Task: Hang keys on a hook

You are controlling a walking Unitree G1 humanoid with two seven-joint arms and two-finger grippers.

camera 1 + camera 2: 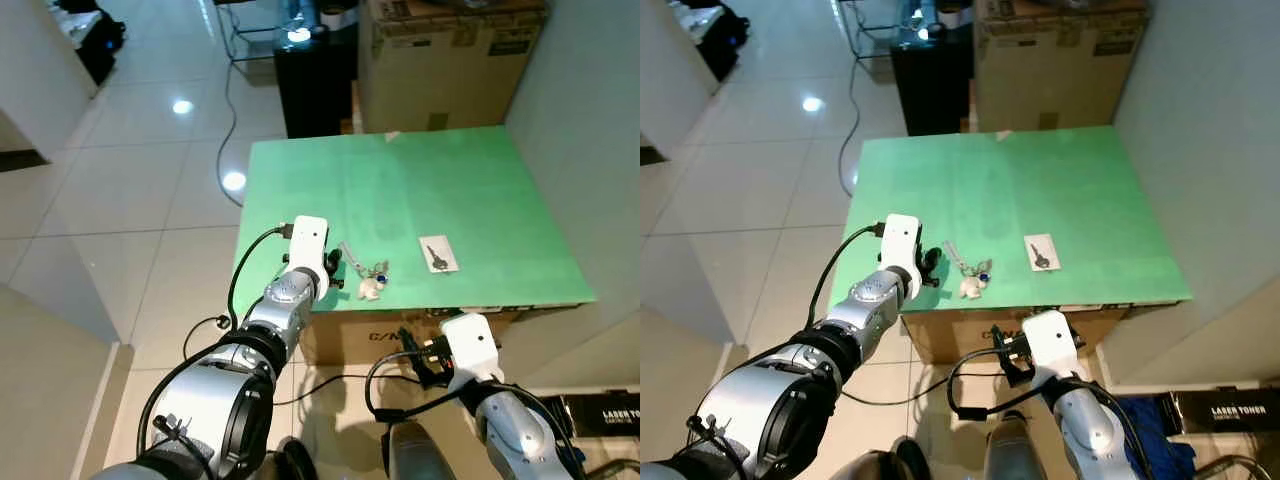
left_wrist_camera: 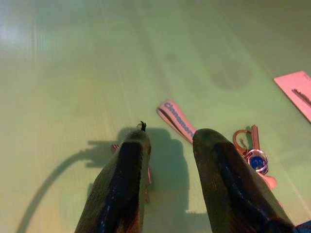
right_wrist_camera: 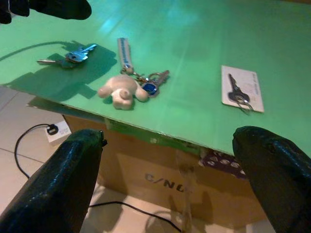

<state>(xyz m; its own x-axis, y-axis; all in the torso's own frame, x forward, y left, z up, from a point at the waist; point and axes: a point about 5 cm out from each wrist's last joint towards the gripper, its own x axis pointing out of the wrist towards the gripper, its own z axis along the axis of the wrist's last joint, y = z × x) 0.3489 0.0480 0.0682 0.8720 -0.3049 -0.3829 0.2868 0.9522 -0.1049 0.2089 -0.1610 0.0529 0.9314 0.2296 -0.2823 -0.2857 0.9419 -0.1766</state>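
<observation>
A key bunch (image 1: 372, 280) with a pink strap (image 2: 177, 119), a white plush bear (image 3: 120, 90) and a blue tag lies near the front edge of the green table (image 1: 400, 180). My left gripper (image 1: 340, 272) hovers low just left of it, open, nothing between its fingers (image 2: 124, 184). A second pair of silver keys (image 3: 68, 57) lies on the table beneath that gripper. Another key rests on a white card (image 1: 438, 254) to the right. My right gripper (image 1: 412, 352) is wide open, above and in front of the table's front edge.
The table top rests on a cardboard box (image 1: 370, 335). A large carton (image 1: 450, 60) and a black cabinet (image 1: 315, 85) stand behind it. A wall (image 1: 590, 150) runs along the right. A cable (image 1: 228, 110) crosses the tiled floor at left.
</observation>
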